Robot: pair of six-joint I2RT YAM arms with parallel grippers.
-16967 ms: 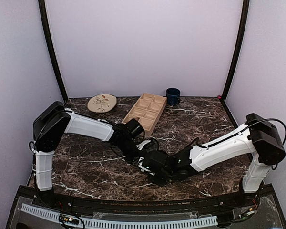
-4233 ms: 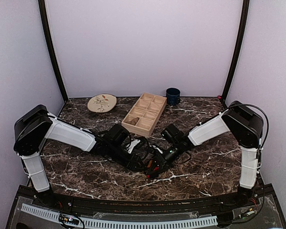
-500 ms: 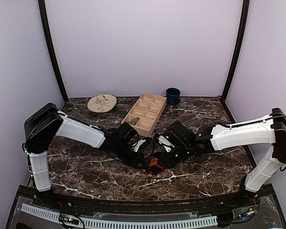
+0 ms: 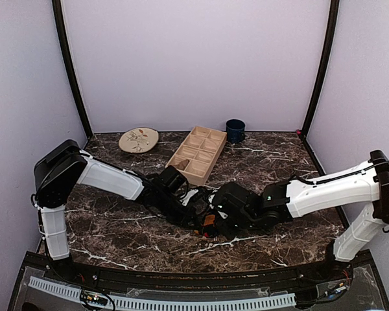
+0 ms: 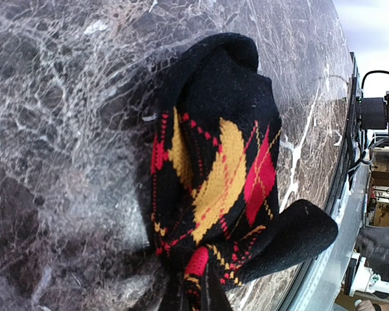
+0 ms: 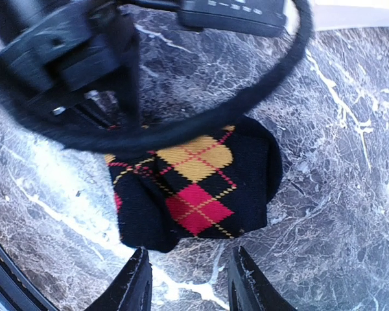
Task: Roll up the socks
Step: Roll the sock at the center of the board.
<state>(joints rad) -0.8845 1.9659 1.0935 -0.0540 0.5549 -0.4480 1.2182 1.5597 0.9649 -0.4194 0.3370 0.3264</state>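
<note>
The black sock with red and orange diamonds (image 4: 209, 220) lies bunched into a short bundle (image 5: 214, 162) on the marble table. My left gripper (image 5: 198, 301) is shut on one end of it, pinching a red and black fold; in the top view this gripper (image 4: 198, 217) sits just left of the bundle. From the other side, my right gripper (image 6: 189, 288) stands open. Its two fingertips (image 6: 135, 285) are just short of the sock's (image 6: 194, 188) near edge and do not touch it. A small tan lump (image 4: 183, 164), apparently the tan sock, sits in the tray's near-left compartment.
A wooden compartment tray (image 4: 211, 144) stands behind the grippers, with a patterned plate (image 4: 139, 139) to its left and a dark blue mug (image 4: 235, 130) to its right. The left gripper's body and cable (image 6: 246, 97) arch over the sock in the right wrist view.
My right gripper has slid left and nearer, up to the sock, and now covers more of it from above. The left gripper has kept its hold and barely moved.
</note>
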